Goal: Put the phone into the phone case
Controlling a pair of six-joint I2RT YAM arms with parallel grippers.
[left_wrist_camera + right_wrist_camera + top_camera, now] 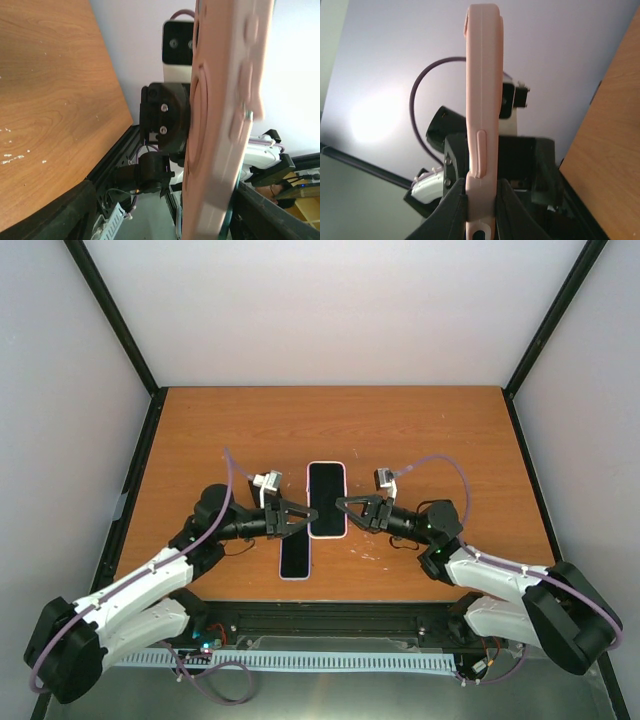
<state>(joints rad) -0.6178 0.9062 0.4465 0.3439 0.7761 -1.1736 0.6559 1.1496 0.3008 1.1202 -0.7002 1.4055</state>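
The pink phone case [327, 490] hangs well above the table with its dark face up. My right gripper [345, 505] is shut on its right edge. In the right wrist view the phone case [482, 75] stands edge-on, pinched between the two black fingers of the right gripper [481, 200]. A dark phone [296, 558] with a pale rim lies flat on the table, just near and left of the case. My left gripper [299, 517] sits open at the case's left edge, above the phone's far end. In the left wrist view the case's back [220, 125] fills the right side, and the left gripper [157, 220] has its fingers wide apart.
The wooden table [430, 440] is boxed in by white walls and black corner posts. A black rail and a white cable tray [300, 660] run along the near edge between the arm bases. Small pale specks [375, 555] mark the wood near the right arm.
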